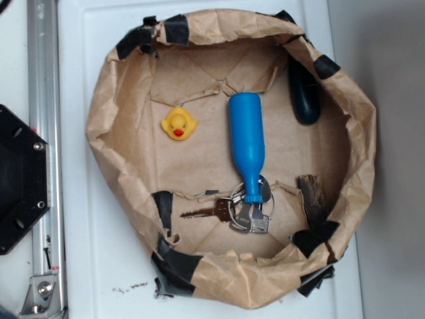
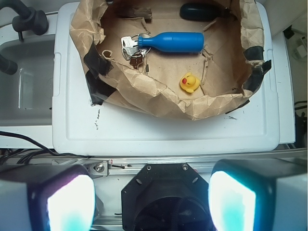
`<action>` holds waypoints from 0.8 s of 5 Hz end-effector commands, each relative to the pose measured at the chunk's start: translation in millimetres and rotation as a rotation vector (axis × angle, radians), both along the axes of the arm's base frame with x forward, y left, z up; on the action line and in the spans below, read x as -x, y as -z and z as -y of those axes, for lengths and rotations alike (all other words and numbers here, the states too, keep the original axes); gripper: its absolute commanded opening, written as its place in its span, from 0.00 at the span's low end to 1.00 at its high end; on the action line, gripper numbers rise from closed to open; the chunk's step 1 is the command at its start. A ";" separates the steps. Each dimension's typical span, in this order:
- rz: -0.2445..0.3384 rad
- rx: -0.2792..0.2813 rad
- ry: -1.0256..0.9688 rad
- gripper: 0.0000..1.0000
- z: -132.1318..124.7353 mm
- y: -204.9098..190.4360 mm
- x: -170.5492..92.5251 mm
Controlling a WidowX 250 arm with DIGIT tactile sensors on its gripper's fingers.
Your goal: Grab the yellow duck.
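Gripper high above white lid, fingers spread wide, empty.
In crumpled brown paper nest: 1 small yellow rubber duck, 1 blue bottle, 1 key bunch.

**A:** so where's everything sitting relative to the gripper?

**B:** all of it is out ahead, inside the paper nest on the tray. The tray edge is closest, then the nest wall.

**A:** and the duck?

**B:** first thing past the near wall, a touch right of the gripper's centre line, standing clear of everything else.

**A:** the bottle?

**B:** lying on its side farther out, behind the duck, neck pointing left. The keys are bunched at the neck, touching it.

**A:** anything at the back?

**B:** a chunk of wood back left, and a rounded thing back right, against the far wall.
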State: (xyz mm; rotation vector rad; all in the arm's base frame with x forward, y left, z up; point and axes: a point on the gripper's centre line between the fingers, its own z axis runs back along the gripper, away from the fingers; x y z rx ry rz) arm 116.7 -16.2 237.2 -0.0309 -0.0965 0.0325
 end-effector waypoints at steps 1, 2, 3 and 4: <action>0.000 0.000 0.000 1.00 0.0 0.0 0.0; -0.052 -0.040 -0.153 1.00 -40.1 44.1 -50.0; -0.082 -0.045 -0.191 1.00 -60.8 68.7 -87.1; -0.102 -0.006 -0.211 1.00 -68.4 75.8 -105.3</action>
